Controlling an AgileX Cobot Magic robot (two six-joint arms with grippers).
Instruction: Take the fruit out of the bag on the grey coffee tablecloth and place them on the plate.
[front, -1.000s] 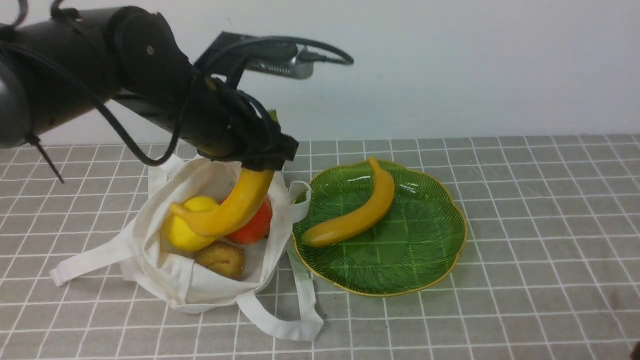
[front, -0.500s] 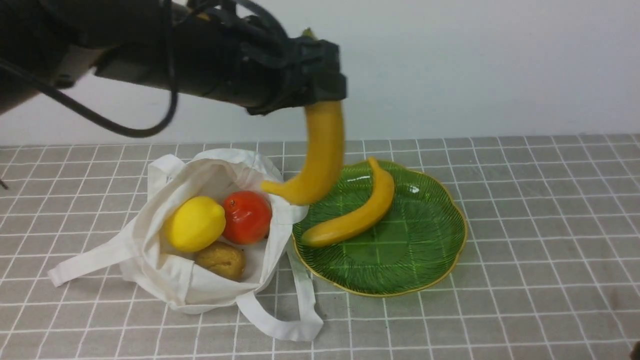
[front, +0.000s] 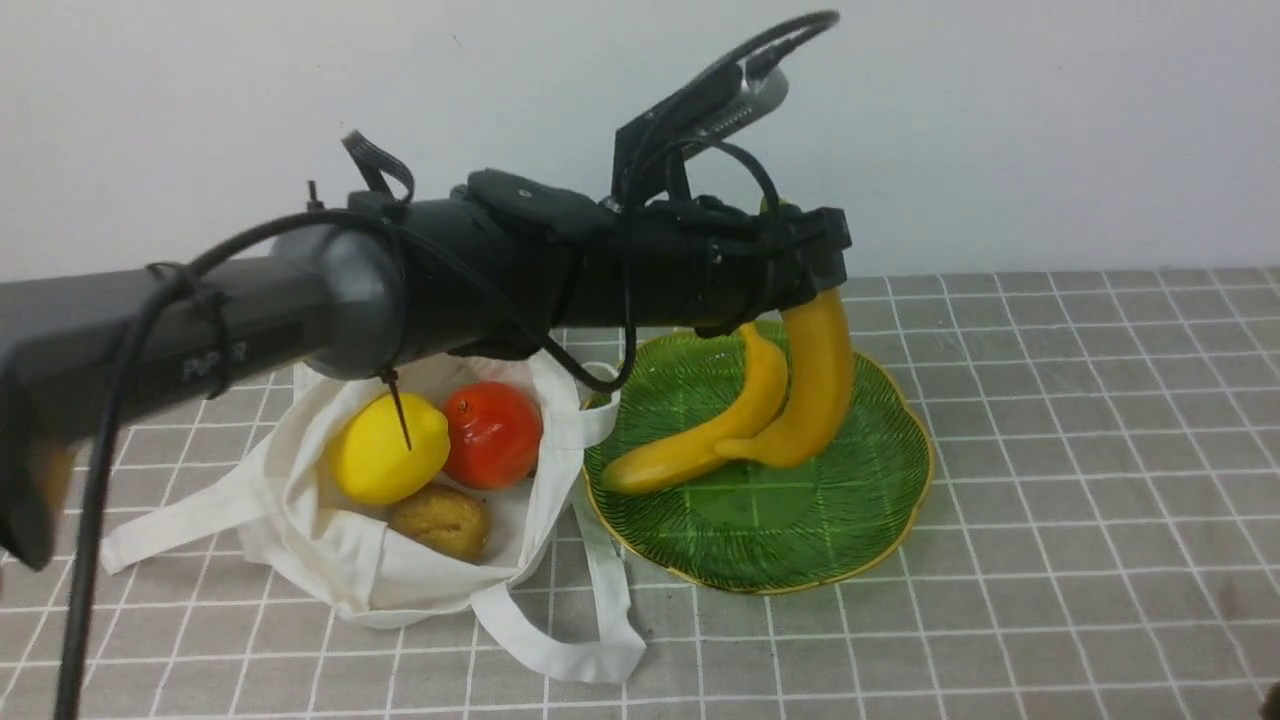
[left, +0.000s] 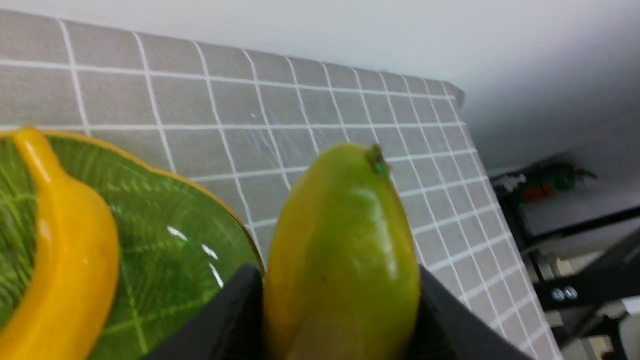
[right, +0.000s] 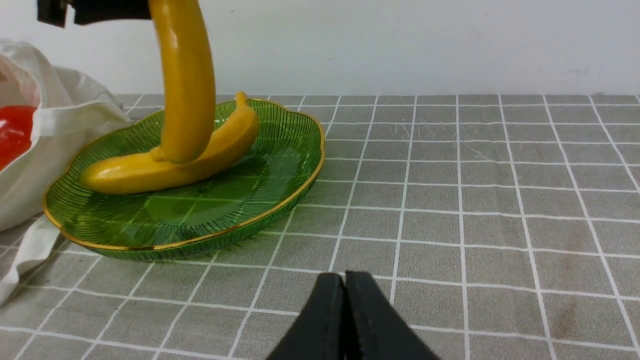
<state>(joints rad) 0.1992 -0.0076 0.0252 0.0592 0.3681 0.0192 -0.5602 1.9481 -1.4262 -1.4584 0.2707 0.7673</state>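
Observation:
My left gripper (front: 805, 265) is shut on a yellow banana (front: 815, 385) near its greenish tip (left: 345, 240). The banana hangs nearly upright over the green plate (front: 850, 500), its lower end at or just above a second banana (front: 700, 440) lying on the plate. The off-white bag (front: 340, 560) lies open on the grey checked tablecloth (front: 1080, 450), left of the plate. It holds a yellow lemon (front: 385, 450), a red-orange fruit (front: 492, 432) and a brown lumpy fruit (front: 440, 520). My right gripper (right: 345, 300) is shut and empty, well above the cloth, off to the front right of the plate (right: 240, 200).
A white wall runs behind the table. The bag's strap handles (front: 570, 640) trail on the cloth in front of the plate's left edge. The table's far right corner (left: 455, 95) shows in the left wrist view.
My left arm has lifted the banana out of the bag, carried it right and lowered it over the plate. The right gripper shows no change.

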